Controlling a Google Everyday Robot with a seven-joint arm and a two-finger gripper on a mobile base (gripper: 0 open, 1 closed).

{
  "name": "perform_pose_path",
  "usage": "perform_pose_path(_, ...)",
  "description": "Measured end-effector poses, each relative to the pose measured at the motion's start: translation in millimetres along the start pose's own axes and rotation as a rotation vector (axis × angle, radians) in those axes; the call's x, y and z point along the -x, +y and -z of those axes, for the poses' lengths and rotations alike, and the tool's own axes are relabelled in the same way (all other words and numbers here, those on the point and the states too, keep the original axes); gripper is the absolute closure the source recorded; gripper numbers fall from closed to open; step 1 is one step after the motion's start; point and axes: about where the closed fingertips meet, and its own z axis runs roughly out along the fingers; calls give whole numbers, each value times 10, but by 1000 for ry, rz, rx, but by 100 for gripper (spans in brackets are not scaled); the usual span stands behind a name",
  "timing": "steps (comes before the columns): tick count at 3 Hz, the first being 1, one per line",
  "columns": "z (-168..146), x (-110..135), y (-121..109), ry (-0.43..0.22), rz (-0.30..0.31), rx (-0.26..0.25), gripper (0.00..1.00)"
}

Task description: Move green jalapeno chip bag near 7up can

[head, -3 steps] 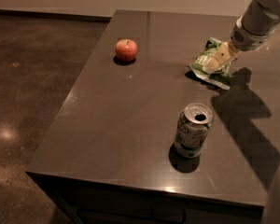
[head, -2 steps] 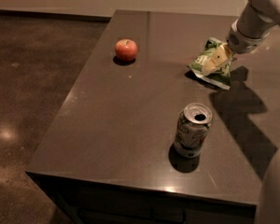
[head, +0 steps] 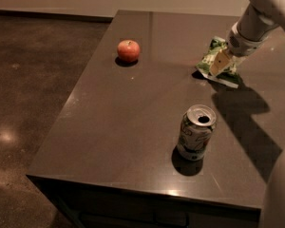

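On the dark tabletop (head: 109, 127) three things are counted: one red apple (head: 128, 50), one 7up can (head: 195, 133) and one green jalapeno chip bag (head: 207, 60). One arm (head: 256, 18) is seen, with one gripper (head: 222, 60) at its end.

The apple is set at the far left side, well apart from the other two. The 7up can is stood upright near the front edge, silver top up, with the opening in its lid shown. White-and-green print is made out on its side, but no lettering can be read there.

The green jalapeno chip bag is found toward the far right of the table, well apart from the can, with bare tabletop between them. It is crumpled, green with white patches and a pale lower edge, and its writing cannot be read either.

Now the tool: the arm is angled down from the upper right, and the gripper is placed right on the bag, laid over its middle and touching it. Whether it is clamped on the bag or only resting against it cannot be told. A dark shadow of the arm is thrown across the table to the right of the can.
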Motion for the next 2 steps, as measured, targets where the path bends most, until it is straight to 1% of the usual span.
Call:
perform_pose_path(1,80,-42,55,-4,11,14,67)
perform_pose_path(2,205,-124,99,-2,35,22,88)
